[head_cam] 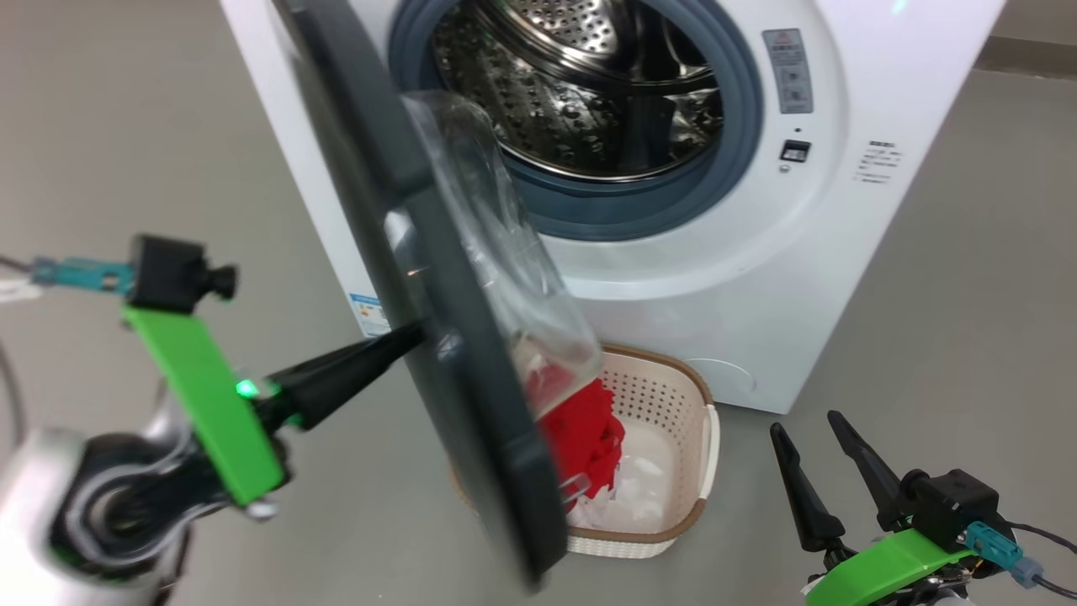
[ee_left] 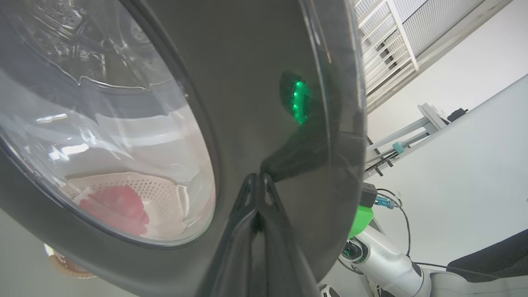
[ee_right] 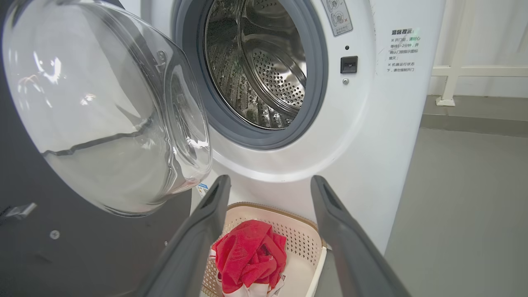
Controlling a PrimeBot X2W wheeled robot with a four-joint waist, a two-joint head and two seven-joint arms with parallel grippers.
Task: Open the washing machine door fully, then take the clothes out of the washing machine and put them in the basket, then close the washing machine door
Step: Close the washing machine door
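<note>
The left tool [head_cam: 411,335], clenched on nothing, presses its tips against the outer face of the half-open door [head_cam: 353,168]. The right tool [head_cam: 803,423] hangs spread at near right. The clothes [head_cam: 589,429] lie in the basket [head_cam: 673,377] before the washing machine [head_cam: 883,84]. On that glossy ring the tips could skid, leaving the door unlatched.

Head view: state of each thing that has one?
Round black-ringed glass washing machine door, partly open.
White washing machine's steel perforated drum, no clothes visible inside.
Cream perforated plastic basket, holding red and white clothes.
Left gripper, shut, tips against the door's outer face.
Right gripper, open, empty.
</note>
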